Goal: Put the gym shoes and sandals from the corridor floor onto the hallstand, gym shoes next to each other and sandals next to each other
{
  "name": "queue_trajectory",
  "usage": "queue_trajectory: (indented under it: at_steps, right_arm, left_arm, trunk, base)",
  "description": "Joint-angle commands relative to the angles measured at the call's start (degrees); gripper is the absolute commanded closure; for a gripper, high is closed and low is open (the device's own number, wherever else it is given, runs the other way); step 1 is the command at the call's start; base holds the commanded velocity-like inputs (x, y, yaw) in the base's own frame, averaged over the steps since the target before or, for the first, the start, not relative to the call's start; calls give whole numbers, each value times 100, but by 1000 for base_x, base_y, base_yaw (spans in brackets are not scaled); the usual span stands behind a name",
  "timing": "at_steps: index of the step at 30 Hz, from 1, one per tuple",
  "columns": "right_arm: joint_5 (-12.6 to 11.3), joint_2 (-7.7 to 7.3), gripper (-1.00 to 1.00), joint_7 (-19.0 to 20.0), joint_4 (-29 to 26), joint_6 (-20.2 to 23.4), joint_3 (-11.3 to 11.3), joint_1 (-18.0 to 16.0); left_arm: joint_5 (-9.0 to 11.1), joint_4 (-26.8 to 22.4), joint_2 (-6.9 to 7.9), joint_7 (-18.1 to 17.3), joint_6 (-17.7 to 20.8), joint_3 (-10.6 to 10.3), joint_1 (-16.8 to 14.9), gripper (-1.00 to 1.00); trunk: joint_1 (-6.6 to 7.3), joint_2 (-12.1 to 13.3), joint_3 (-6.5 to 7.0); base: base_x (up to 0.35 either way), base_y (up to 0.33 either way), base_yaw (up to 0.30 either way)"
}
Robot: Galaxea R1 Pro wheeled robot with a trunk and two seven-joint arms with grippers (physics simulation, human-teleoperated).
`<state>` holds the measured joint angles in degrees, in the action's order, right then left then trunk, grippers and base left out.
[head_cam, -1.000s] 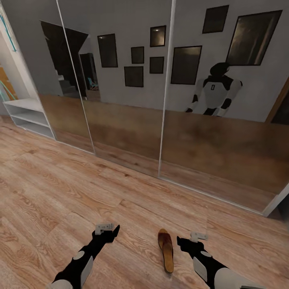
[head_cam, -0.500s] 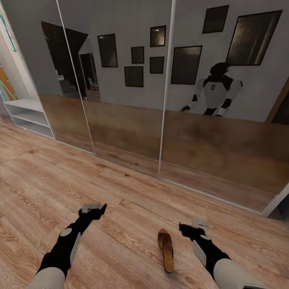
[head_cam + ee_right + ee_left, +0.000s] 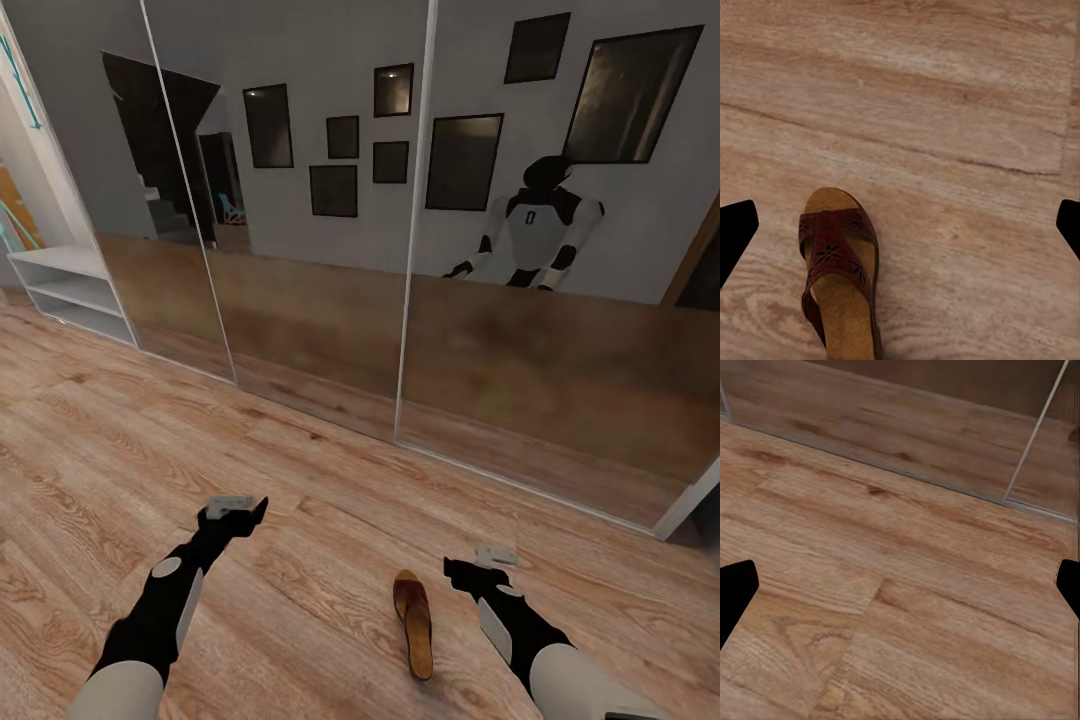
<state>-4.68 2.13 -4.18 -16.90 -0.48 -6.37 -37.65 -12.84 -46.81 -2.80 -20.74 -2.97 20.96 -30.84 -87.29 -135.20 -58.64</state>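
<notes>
Arms have swung forward over the floor [image 3: 120, 440], right gripper [image 3: 487, 560] open and empty just beside the lone sandal [image 3: 413, 623], left gripper [image 3: 232, 506] open too, so a pick looks near.

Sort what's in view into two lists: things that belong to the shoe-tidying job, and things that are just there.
Belongs to the job:
- sandal, lying on the corridor floor between the two arms
- hallstand, pale shelves at far left
- right tool, open, beside the sandal
- left tool, open over bare floor

Just there:
- mirrored wardrobe doors
- the robot's own reflection
- picture frames reflected in the mirror
</notes>
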Motion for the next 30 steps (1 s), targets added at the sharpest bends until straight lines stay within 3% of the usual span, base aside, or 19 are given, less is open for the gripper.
queue_trajectory:
  at_steps: [1, 11, 30]
  right_arm:
    - [-55, 10, -100, 0, -5, -10, -13, 0]
    - [-34, 18, -100, 35, -6, -83, 21, 0]
    - [-34, 20, -100, 15, 12, -167, 17, -5]
  left_arm:
    - [-61, 0, -10, -44, -29, -25, -4, -100]
    - [-61, 5, -2, -44, -21, -82, -2, -100]
    - [-61, 6, 7, -44, -28, -78, -1, -100]
  trunk:
    - [1, -2, -5]
    - [1, -2, -6]
    - [-416, -764, -497]
  base:
    - [0, 0, 0]
    - [0, 0, 0]
    - [0, 0, 92]
